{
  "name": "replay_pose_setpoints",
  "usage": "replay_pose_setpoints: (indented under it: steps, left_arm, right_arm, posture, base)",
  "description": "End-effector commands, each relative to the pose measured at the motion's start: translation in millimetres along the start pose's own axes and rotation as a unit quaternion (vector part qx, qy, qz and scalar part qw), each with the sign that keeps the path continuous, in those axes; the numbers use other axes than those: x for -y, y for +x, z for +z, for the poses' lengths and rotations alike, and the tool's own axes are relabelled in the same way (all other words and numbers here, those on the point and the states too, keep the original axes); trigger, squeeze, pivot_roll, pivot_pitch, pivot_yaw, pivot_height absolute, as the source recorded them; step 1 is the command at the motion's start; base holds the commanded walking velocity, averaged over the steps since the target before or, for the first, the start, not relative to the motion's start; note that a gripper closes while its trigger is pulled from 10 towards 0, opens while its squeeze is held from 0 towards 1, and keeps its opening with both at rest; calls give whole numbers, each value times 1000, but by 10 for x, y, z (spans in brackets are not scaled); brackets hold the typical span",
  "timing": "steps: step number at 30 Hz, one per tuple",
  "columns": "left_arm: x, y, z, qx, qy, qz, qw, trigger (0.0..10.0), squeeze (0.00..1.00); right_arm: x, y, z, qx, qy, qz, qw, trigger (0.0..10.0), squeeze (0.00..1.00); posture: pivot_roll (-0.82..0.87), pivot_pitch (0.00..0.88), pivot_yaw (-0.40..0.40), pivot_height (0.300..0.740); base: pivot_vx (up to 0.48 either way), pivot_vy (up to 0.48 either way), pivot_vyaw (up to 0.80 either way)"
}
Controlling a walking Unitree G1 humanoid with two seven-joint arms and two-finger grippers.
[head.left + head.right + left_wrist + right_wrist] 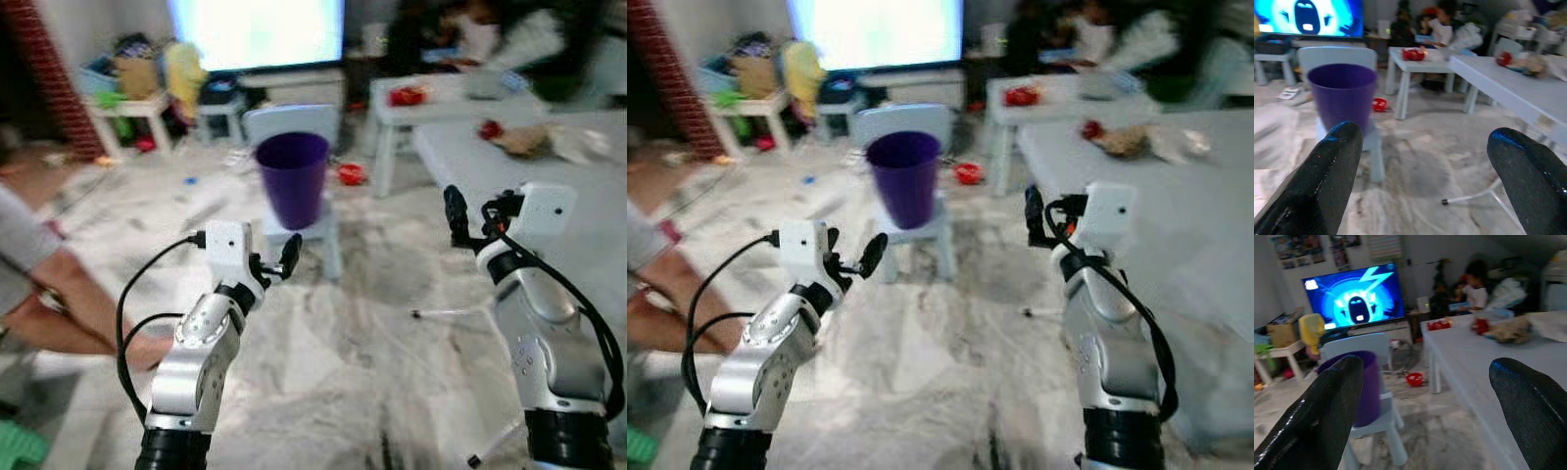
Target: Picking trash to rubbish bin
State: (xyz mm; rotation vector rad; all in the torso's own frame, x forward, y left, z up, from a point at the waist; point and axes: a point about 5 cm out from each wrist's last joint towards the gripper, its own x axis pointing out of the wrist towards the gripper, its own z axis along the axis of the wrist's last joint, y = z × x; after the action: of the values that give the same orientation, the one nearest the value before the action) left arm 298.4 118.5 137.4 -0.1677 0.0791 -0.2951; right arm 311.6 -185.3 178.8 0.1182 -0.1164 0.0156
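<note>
On a small pale chair (315,227) ahead of the robot stands a purple bin (292,176), upright, its open mouth facing up. The chair rests on a marbled grey-white floor (333,333). Behind it a bright screen (257,31) sits above a low white unit, with a white side table (127,110) piled with toys to the robot's left.

The left gripper (1425,161) is raised in front of the robot, pointing toward the bin. Its two black fingers (1334,156) stand wide apart with nothing between them. The right gripper (1425,396) is raised at a similar height, beside the edge of a large white table (549,186). Its fingers (1528,401) are also spread wide and hold nothing.

On the large white table, near its far end, lie a red item (490,128) and a crumpled brownish wad (524,140), with a pale crumpled piece just beside it. A smaller white table (441,103) farther back carries another red item (406,95). A small red object (351,173) lies on the floor between the chair and the smaller table.

A person's leg (69,294) reaches in at the robot's left, near the floor. Another person sits behind the smaller table, blurred.
</note>
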Motion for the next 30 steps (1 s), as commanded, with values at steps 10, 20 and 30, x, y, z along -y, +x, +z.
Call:
replay_pose_setpoints:
  steps: [10,20,30]
  left_arm:
    - [-40,5,22,5,-6,5,1000,10000,0]
    - [-58,-5,18,4,-12,10,1000,10000,0]
    - [-64,-5,26,9,-15,8,1000,10000,0]
  right_arm:
    - [-56,30,45,6,-1,8,1000,10000,0]
    - [-66,31,47,5,-1,9,1000,10000,0]
    - [-61,29,58,9,0,7,1000,10000,0]
  posture:
    - [-8,0,43,740]
    - [-8,0,43,740]
    - [-11,0,46,740]
  base:
    - [0,0,-800]
    - [0,0,-800]
    - [25,28,-720]
